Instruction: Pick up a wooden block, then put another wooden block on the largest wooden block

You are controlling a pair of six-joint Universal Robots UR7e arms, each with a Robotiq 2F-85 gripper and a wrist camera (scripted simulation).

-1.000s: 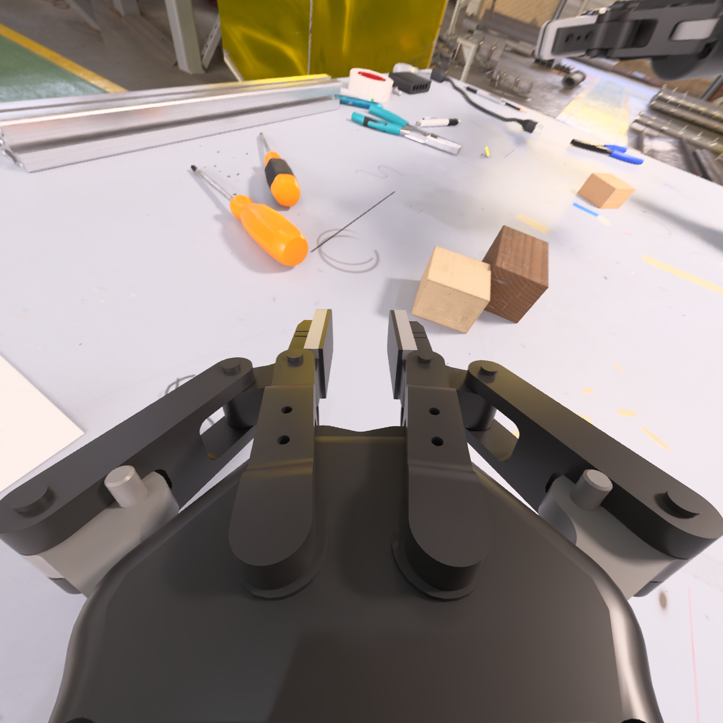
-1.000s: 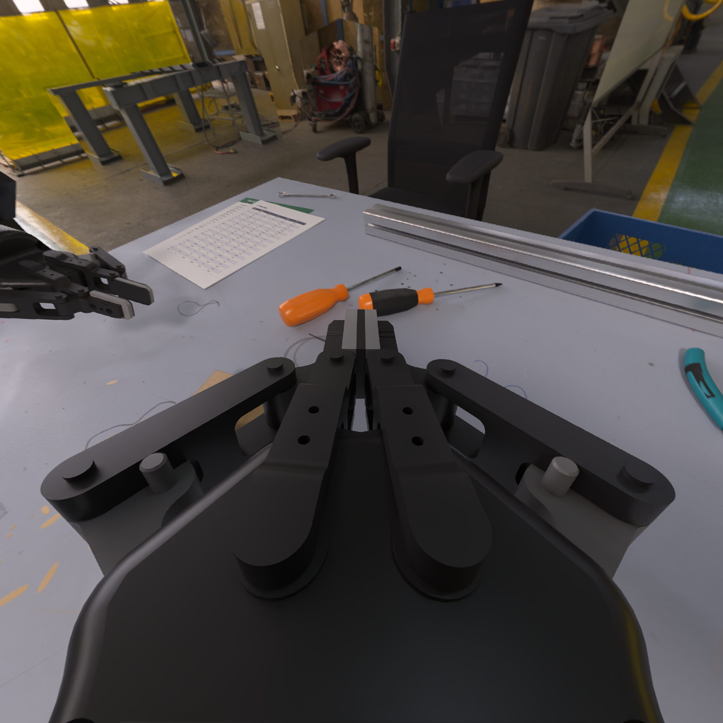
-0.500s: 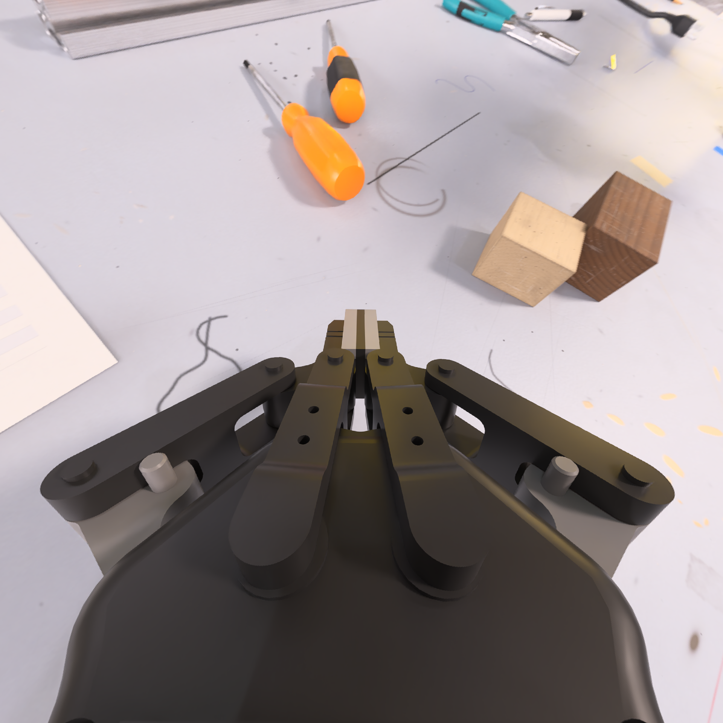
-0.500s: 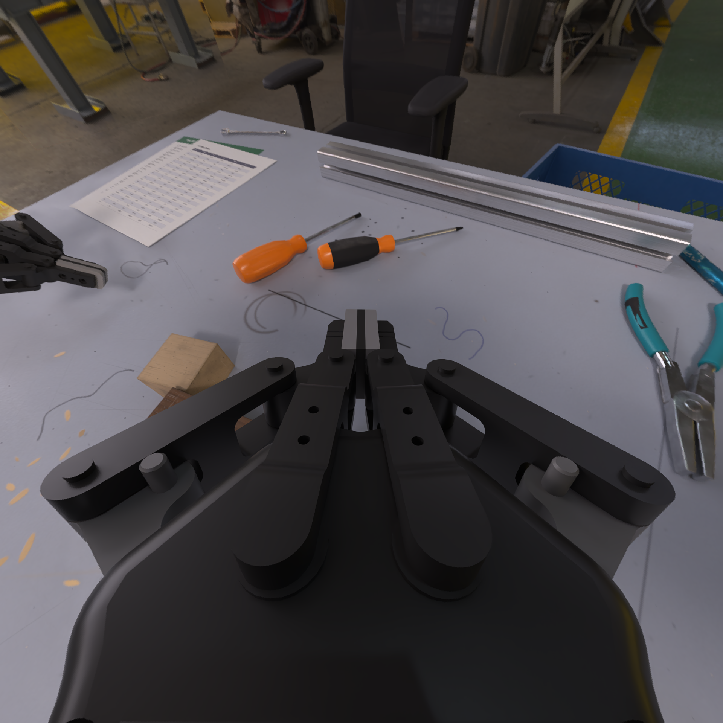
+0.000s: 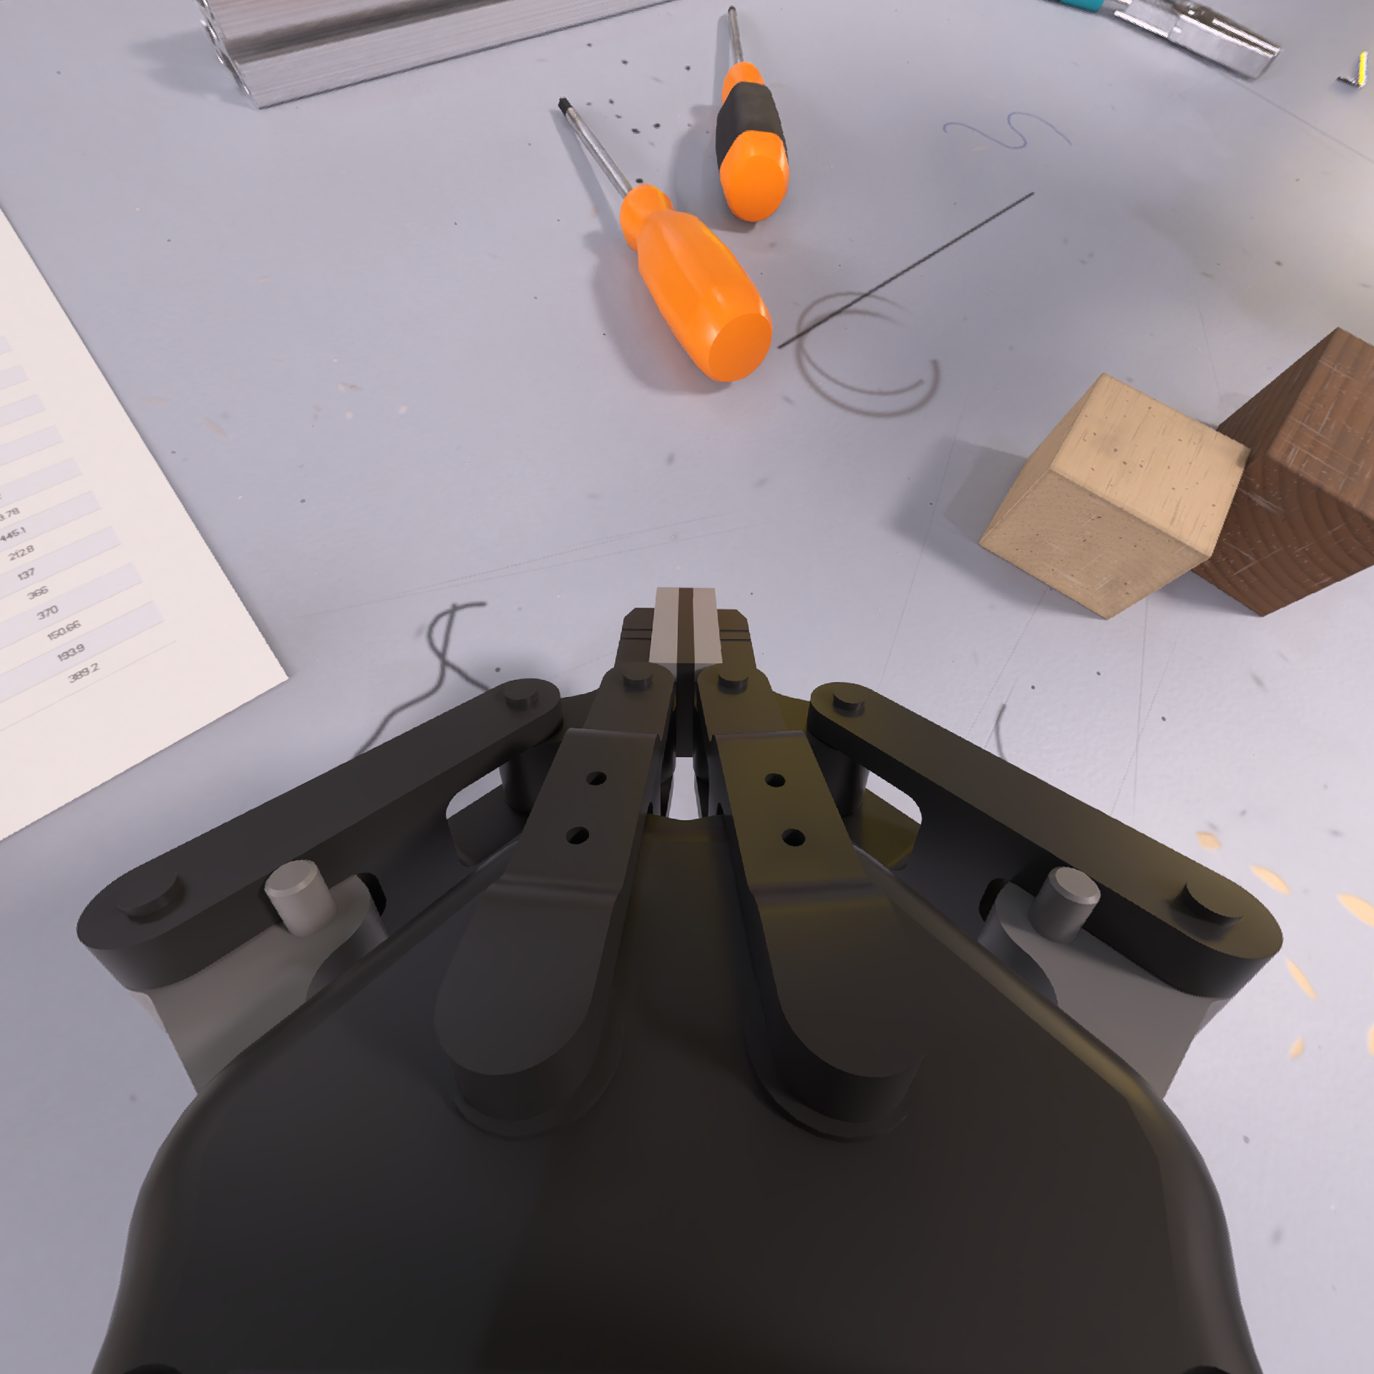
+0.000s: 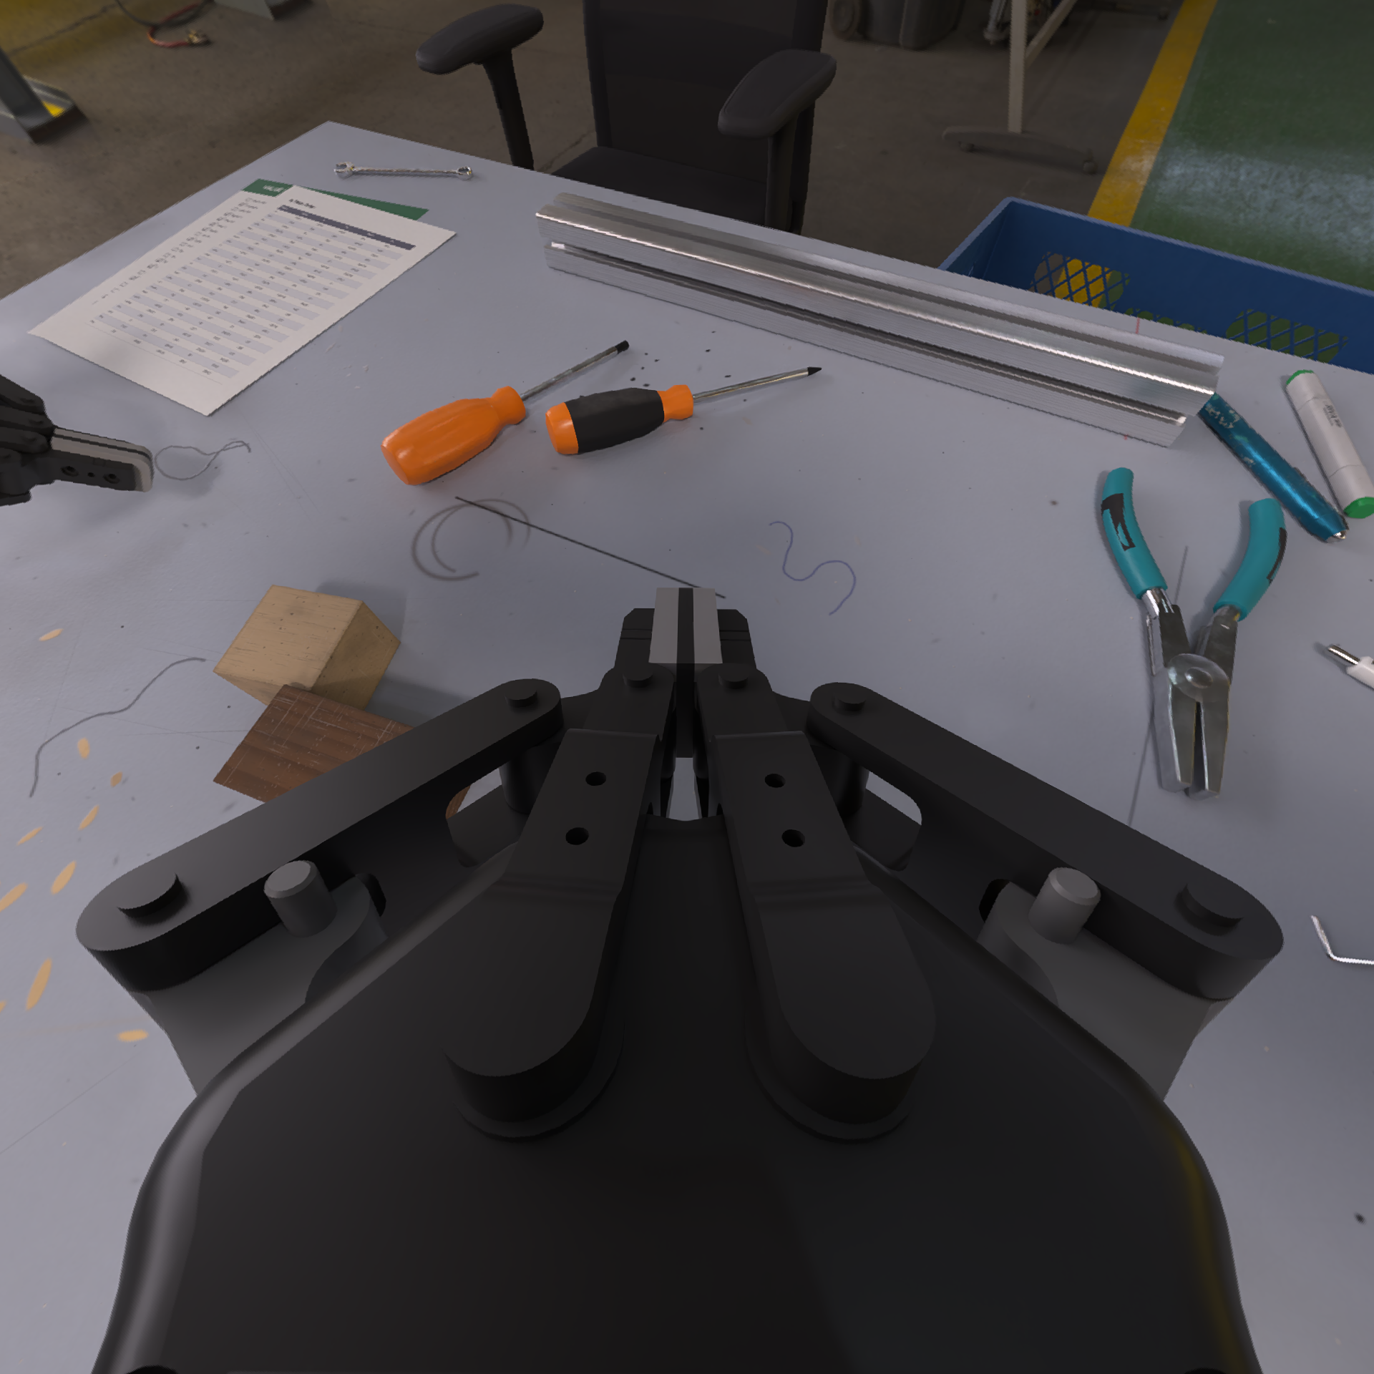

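My left claw [image 5: 685, 633] and right claw [image 6: 685, 630] hang clenched and empty above the bench [image 5: 446, 461]; the pale block [image 5: 1115, 494] touches the dark block [image 5: 1316, 476].

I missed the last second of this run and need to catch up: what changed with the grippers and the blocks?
The left gripper shut empty; it was open a second ago. Both wrist views tilted down toward the table. The right gripper stayed shut. The light wooden block and dark wooden block remain touching, ungrasped.

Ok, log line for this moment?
left gripper: shut, empty | right gripper: shut, empty | light wooden block touching dark wooden block, both on table
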